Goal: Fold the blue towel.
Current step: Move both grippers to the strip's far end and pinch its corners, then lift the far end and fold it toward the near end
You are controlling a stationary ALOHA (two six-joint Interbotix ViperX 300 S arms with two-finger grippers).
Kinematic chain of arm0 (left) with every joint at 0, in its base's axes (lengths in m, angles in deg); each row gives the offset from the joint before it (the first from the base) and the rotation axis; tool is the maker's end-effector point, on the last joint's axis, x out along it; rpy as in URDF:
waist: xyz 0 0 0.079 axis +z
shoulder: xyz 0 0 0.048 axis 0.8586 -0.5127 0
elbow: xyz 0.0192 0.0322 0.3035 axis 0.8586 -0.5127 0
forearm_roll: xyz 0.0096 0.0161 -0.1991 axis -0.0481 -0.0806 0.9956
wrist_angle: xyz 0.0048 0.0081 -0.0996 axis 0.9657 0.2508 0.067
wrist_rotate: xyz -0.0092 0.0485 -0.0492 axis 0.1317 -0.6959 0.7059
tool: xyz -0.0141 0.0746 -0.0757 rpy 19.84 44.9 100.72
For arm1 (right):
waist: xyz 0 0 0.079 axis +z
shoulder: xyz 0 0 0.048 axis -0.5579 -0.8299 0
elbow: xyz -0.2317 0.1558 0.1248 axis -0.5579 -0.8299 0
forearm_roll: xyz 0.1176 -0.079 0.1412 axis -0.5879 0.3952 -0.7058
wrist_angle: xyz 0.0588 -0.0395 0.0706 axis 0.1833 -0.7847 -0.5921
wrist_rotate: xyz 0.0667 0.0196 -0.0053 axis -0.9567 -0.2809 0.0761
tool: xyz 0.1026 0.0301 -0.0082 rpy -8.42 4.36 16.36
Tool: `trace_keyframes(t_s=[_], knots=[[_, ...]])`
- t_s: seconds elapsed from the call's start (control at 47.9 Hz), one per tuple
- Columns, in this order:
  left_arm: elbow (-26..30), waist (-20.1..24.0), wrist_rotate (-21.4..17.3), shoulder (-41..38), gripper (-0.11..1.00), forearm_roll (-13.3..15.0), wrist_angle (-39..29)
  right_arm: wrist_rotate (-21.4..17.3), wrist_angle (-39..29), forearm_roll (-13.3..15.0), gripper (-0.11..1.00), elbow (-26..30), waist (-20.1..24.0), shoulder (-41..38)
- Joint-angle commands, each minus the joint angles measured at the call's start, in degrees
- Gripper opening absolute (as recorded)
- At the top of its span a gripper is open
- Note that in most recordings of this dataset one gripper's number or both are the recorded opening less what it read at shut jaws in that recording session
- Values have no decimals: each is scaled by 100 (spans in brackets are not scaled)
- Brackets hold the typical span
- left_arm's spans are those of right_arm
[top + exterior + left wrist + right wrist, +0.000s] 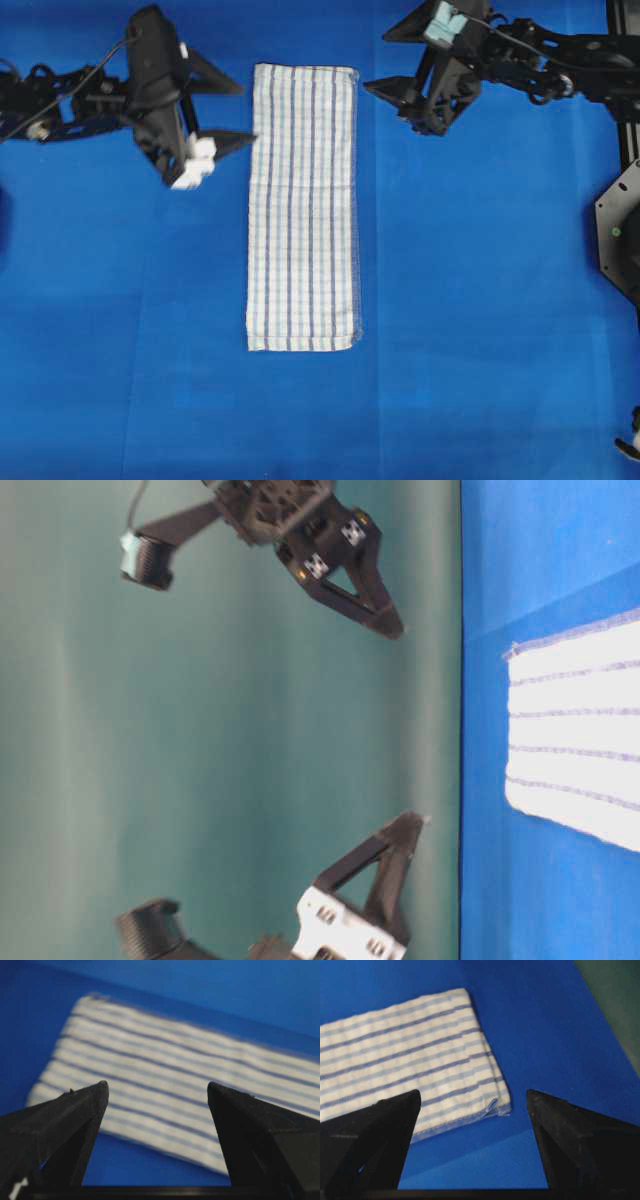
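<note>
Nowhere does the blue towel [303, 207] show legible writing.

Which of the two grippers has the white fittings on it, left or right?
The left gripper, on the left of the overhead view beside the blue towel. White blocks sit at the base of its fingers; the right gripper carries a pale teal part instead. Both are open.

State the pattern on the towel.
White with thin dark-blue and light-blue stripes on the blue towel; clearest in the overhead view.
</note>
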Motion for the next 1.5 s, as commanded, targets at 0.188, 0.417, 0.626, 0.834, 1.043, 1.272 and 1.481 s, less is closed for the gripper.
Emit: trace_keyframes(t_s=[0.188, 0.417, 0.626, 0.834, 1.043, 1.272, 1.481], knots=[[413, 729, -53, -817, 75, -18, 545, -9, 606, -316, 87, 246, -123, -756], [703, 967, -44, -1617, 75, -18, 888, -9, 1002, -527, 87, 387, -132, -1327], [888, 984, -35, -2048, 75, -18, 976, -9, 1116, -624, 87, 545, -132, -1811], [914, 1046, 9, -2312, 75, -18, 1072, -9, 1257, -721, 86, 580, -123, -2092], [923, 1028, 0, -2452, 57, -18, 1081, -9, 1266, -756, 67, 554, -123, -2180], [1011, 914, -35, -2646, 6, -18, 1081, 18, 1257, -747, 28, 545, -53, -2171], [1090, 896, -53, -2672, 4, -18, 1081, 9, 1257, -747, 12, 519, -26, -2162]])
